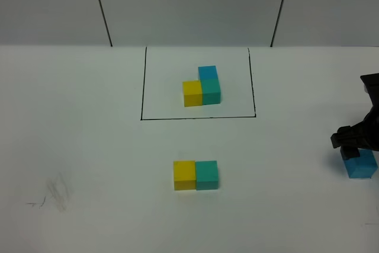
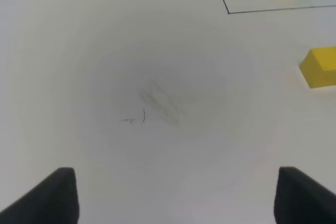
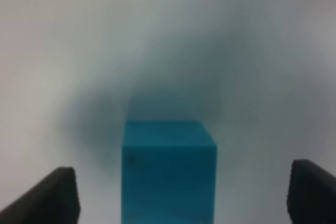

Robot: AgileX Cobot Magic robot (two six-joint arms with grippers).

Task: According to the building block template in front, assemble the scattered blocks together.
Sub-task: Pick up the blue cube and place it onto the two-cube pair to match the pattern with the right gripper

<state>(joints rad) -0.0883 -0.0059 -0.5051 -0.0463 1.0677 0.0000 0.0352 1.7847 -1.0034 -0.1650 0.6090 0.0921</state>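
Observation:
The template stands inside a black drawn frame at the back middle: yellow and teal cubes joined, a blue cube behind the teal. A loose yellow cube and a loose teal cube sit side by side, touching, nearer the front. The loose blue cube lies at the far right. My right gripper hangs right over it, open, with the blue cube between its fingers, which stand well apart from it. My left gripper is open and empty over bare table, out of the exterior view.
The white table has faint pencil smudges at the front left, also in the left wrist view. That view also shows the loose yellow cube and a corner of the frame.

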